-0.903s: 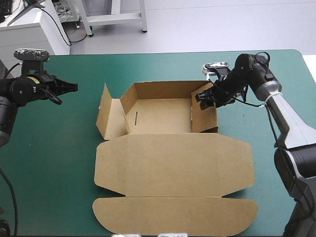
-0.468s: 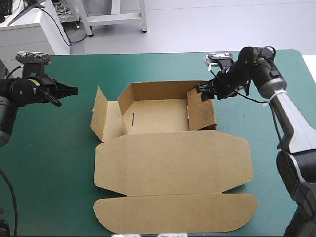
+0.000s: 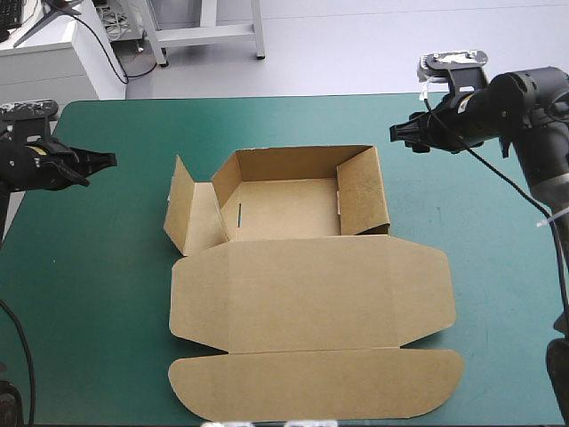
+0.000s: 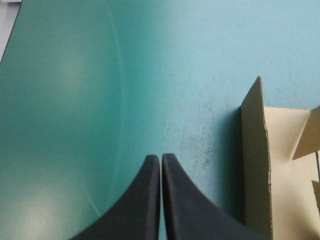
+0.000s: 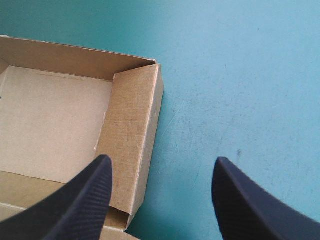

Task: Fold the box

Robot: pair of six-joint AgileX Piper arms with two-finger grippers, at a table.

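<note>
The brown box (image 3: 302,267) lies mid-table as a half-built tray: far wall and right wall (image 3: 363,191) stand up, the left wall (image 3: 182,216) leans outward, and the lid lies flat toward the near edge. My right gripper (image 3: 402,136) hovers open beyond the box's far right corner, clear of the board; the right wrist view shows that right wall (image 5: 131,145) ahead of its spread fingers (image 5: 87,200). My left gripper (image 3: 108,160) is shut and empty, well to the left of the box. Its wrist view shows the left wall's edge (image 4: 256,160) ahead of it.
Bare teal-green cover (image 3: 98,294) stretches left of the box, and more lies to its right (image 3: 498,294). The table's far edge runs just behind both grippers.
My right gripper moved off the right wall and drew back up and to the right. The left gripper pulled away to the left. The box shifted slightly and its walls stay raised.
</note>
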